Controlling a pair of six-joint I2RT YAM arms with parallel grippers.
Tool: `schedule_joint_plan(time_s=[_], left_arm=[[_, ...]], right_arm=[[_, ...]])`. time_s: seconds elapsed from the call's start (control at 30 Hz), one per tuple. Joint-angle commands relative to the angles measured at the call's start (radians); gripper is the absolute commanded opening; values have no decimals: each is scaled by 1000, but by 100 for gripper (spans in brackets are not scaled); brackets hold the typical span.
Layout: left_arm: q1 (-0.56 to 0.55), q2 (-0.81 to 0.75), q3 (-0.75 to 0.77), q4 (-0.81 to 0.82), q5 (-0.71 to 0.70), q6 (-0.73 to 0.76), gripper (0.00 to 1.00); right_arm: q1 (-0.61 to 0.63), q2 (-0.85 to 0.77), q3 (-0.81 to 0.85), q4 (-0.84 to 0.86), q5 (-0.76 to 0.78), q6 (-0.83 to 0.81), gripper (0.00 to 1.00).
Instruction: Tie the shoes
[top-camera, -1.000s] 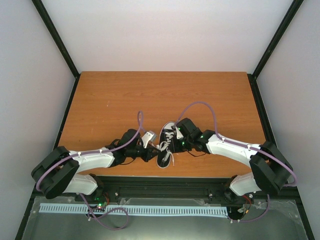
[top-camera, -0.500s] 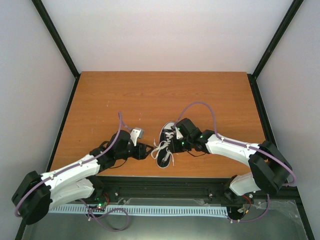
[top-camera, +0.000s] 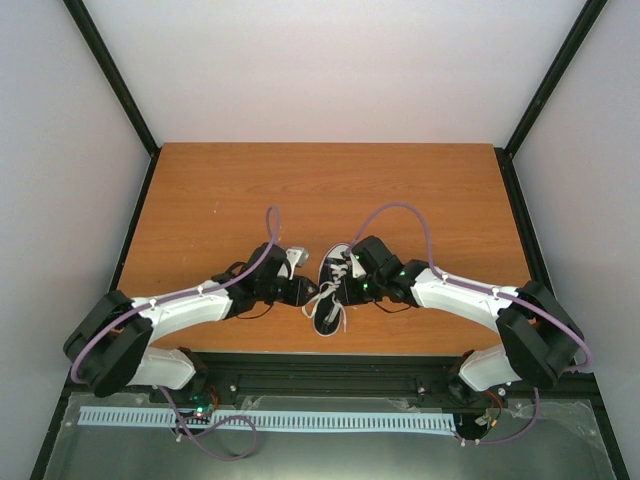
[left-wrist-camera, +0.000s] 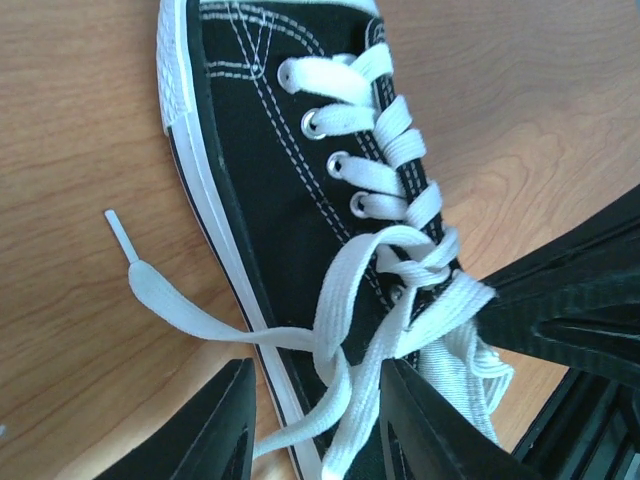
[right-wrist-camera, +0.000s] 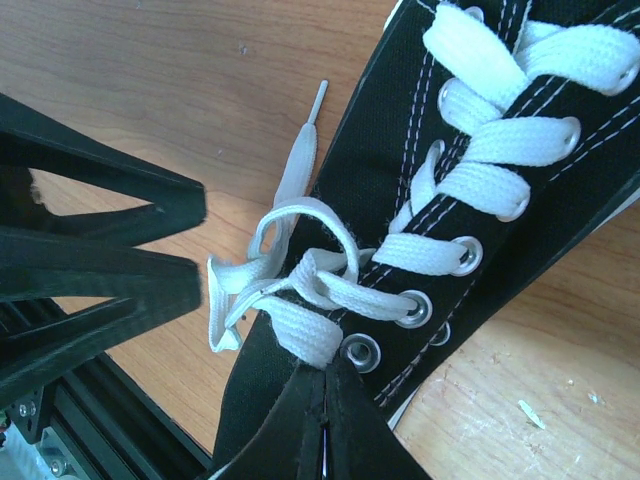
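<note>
A small black sneaker (top-camera: 335, 262) with a white toe cap lies near the table's front edge, toe pointing away. In the left wrist view the shoe (left-wrist-camera: 265, 170) has white laces (left-wrist-camera: 400, 150) crossed in a loose half knot, and one free lace end (left-wrist-camera: 150, 285) lies on the wood. My left gripper (left-wrist-camera: 318, 385) is open at the shoe's left side (top-camera: 305, 292), with crossed lace strands running between its fingers (left-wrist-camera: 225, 430). My right gripper (right-wrist-camera: 325, 390) is shut on a lace strand (right-wrist-camera: 300, 335) over the shoe's opening (top-camera: 352, 283).
The wooden table (top-camera: 300, 190) reaches back to white walls. A black rail (top-camera: 330, 365) runs along the table's front edge just behind the shoe's heel. The left gripper's black fingers (right-wrist-camera: 100, 250) sit close to the lace loop in the right wrist view.
The left arm swung out to the left, drawing lace with it, then came back to the shoe's left side. The right gripper and the shoe have stayed in place.
</note>
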Motion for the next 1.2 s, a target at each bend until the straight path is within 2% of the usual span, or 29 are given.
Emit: schedule_joint_plan(time_s=[0.0, 0.1, 0.47, 0.73, 0.9, 1.03, 1.17], left_arm=[[6, 41, 51, 63, 30, 11, 37], [6, 70, 64, 73, 15, 10, 36], [6, 147, 99, 94, 2, -22, 23], [6, 164, 93, 95, 17, -52, 24], [6, 177, 87, 116, 34, -73, 16], [6, 153, 83, 128, 5, -82, 2], [6, 103, 61, 173, -10, -86, 1]], right_arm=[[-7, 8, 13, 15, -10, -7, 3], [-6, 9, 12, 19, -14, -7, 3], [-7, 0, 6, 15, -14, -10, 3], [-7, -12, -2, 16, -3, -9, 3], [-6, -22, -8, 11, 7, -6, 3], [-7, -61, -22, 7, 49, -12, 3], [-7, -86, -14, -16, 84, -36, 3]])
